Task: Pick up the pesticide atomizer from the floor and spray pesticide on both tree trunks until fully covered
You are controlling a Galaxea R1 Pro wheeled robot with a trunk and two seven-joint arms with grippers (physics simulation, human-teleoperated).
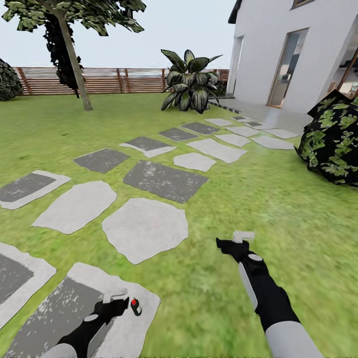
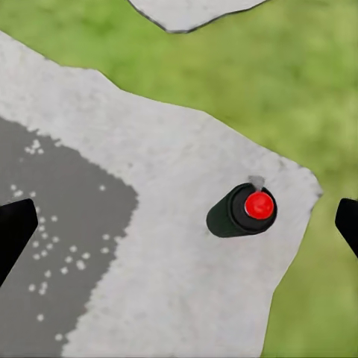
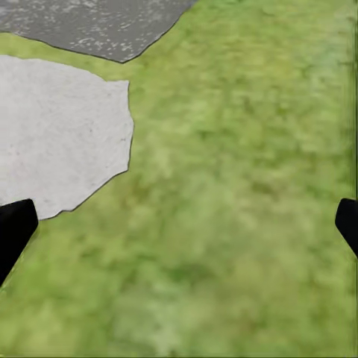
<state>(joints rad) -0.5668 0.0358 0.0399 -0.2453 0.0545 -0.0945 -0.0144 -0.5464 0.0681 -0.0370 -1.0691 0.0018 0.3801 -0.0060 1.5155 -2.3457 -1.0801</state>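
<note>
From the head camera, your left gripper (image 1: 115,297) hangs low over the pale stepping stone (image 1: 124,328) nearest the robot, and the pesticide atomizer (image 1: 135,306) stands on that stone just beside the fingertips, toward the lawn (image 1: 278,199). Its dot reads red here, not green. The gripper looks released, fingers spread, presumably so you can drop around the small body. Your right gripper (image 1: 242,236) hovers over bare grass, well apart from the atomizer; whether it is released or clenched I cannot tell from here. Far beyond the stone path a leaning tree (image 1: 74,62) stands before the wooden fence (image 1: 99,80); the house (image 1: 293,44) is off to the other side.

In the left wrist camera, the pesticide atomizer (image 2: 242,210) stands upright on the pale stone (image 2: 171,246), between the two dark fingertips (image 2: 13,233) but nearer the far one, untouched. The jaws are wide; you'd want to centre before closing.

In the right wrist camera, the fingertips (image 3: 12,230) sit wide apart over grass (image 3: 239,194), so this gripper is released and empty, beside another stone (image 3: 60,127)
</note>
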